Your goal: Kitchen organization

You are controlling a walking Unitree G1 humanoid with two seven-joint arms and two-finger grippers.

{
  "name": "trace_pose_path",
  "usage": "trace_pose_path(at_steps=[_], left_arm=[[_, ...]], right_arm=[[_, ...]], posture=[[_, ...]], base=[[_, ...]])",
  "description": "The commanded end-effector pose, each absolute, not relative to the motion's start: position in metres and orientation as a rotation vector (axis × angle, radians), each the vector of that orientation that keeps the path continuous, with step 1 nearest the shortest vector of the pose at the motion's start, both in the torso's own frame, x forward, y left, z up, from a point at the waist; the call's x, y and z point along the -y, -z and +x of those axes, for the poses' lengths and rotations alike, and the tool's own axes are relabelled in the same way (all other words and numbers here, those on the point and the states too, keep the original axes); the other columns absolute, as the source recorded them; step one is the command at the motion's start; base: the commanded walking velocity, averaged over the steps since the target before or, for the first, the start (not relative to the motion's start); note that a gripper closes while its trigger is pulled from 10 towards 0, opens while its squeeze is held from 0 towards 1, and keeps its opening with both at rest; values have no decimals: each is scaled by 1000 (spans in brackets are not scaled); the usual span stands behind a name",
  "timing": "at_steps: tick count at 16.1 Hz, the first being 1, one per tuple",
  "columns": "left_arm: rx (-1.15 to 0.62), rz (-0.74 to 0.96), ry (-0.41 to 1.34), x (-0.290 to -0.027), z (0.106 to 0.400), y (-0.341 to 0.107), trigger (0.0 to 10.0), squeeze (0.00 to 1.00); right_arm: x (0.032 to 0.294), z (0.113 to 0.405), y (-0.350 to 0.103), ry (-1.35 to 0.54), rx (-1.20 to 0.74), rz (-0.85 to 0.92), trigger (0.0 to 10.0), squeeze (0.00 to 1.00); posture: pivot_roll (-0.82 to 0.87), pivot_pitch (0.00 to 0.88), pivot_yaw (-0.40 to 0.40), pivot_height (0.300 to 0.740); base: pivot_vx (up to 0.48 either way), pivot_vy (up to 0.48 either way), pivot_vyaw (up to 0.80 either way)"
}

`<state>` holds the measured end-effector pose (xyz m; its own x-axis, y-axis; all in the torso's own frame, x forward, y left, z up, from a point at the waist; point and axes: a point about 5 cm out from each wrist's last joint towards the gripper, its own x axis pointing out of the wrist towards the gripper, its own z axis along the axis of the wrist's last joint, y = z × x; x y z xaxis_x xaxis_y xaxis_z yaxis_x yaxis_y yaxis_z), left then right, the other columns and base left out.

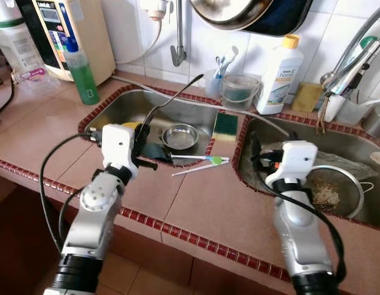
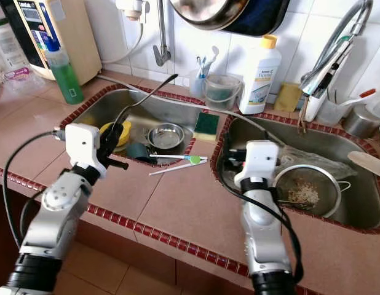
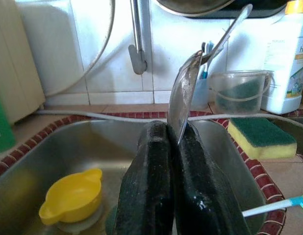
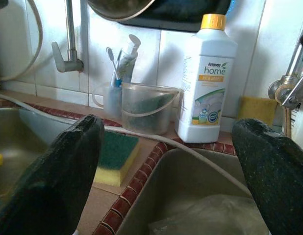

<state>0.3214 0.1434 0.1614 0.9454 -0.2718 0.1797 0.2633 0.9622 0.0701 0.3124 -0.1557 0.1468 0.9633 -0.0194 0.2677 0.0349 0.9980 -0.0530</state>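
Observation:
My left gripper (image 3: pixel 169 131) is shut on the bowl end of a long metal spoon (image 1: pixel 175 93). The spoon's handle slants up and back over the left sink (image 1: pixel 116 109). In that sink lie a small steel bowl (image 1: pixel 180 136), a yellow cup (image 3: pixel 71 198) and a dark cup (image 2: pixel 138 151). My right gripper (image 4: pixel 168 128) is open with nothing between its fingers, hovering at the left edge of the right sink (image 1: pixel 356 138). A mesh strainer (image 1: pixel 332 192) with food scraps lies in the right sink.
A pair of training chopsticks lies on the tiled divider, near a green-yellow sponge (image 1: pixel 225 125). Along the back wall stand a white detergent bottle (image 1: pixel 278 77), a plastic tub (image 1: pixel 239 92), a toothbrush cup (image 1: pixel 216 81) and a green bottle (image 1: pixel 83 72). A faucet (image 1: pixel 356 58) is at the right.

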Motion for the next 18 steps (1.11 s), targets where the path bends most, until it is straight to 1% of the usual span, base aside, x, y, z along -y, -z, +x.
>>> trace_pose_path(at_steps=[1, 6, 9, 15, 18], left_arm=[[212, 48, 257, -144, 325, -165, 10000, 0], [222, 7, 201, -154, 328, -162, 10000, 0], [215, -48, 175, -159, 330, -163, 10000, 0], [210, -22, 178, -158, 330, -162, 10000, 0], [205, -5, 172, -159, 331, -161, 10000, 0]], right_arm=[[152, 316, -150, 26, 290, -68, 10000, 0], [151, 320, -151, 20, 308, -71, 10000, 0], [149, 321, -150, 12, 307, -70, 10000, 0], [142, 322, -149, -14, 311, -83, 10000, 0], [142, 322, -148, -18, 308, -82, 10000, 0]], posture=[[-114, 0, 4, 740], [-111, 0, -2, 740], [-111, 3, -4, 740], [-108, 10, -6, 740], [-106, 12, -7, 740]], base=[[0, 0, 0], [0, 340, 0], [0, 400, 0], [0, 401, 0], [0, 0, 0]])
